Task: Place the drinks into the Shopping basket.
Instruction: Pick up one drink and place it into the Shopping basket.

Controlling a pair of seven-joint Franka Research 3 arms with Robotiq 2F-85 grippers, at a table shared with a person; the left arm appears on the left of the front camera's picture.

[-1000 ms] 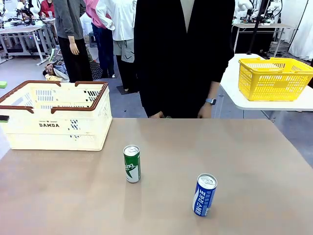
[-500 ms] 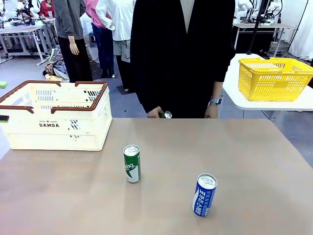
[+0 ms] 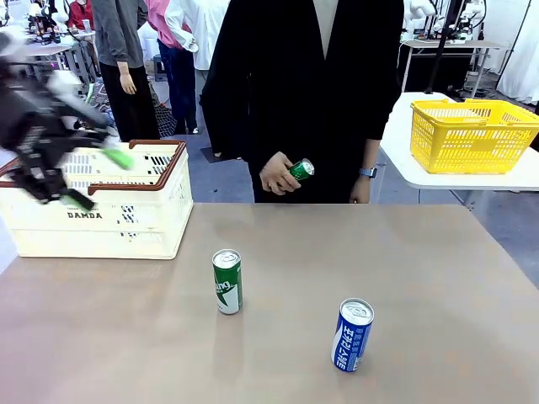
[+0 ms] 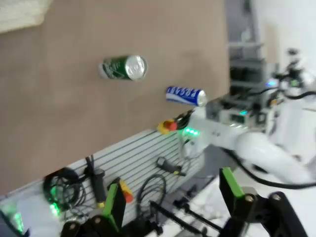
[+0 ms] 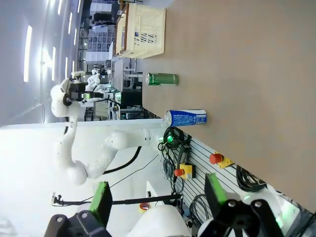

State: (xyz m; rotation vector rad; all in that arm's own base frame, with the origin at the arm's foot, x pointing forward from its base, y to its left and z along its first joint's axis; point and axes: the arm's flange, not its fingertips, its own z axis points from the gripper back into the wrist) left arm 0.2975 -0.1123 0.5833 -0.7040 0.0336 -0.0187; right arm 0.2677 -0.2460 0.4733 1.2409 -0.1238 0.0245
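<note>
Slim green cans: two, tabletop can (image 3: 226,281) and hand-held can (image 3: 301,169). Slim blue can (image 3: 353,334): one. Cream slotted basket (image 3: 143,227): one. Yellow mesh basket (image 3: 472,147): one.

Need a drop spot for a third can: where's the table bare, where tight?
Bare: the right side of the table, from the blue can to the edge; the far middle, right of the Shopping basket; the near-left corner, left of the green can. Tight: far left, where the left gripper hangs open at the basket.
</note>
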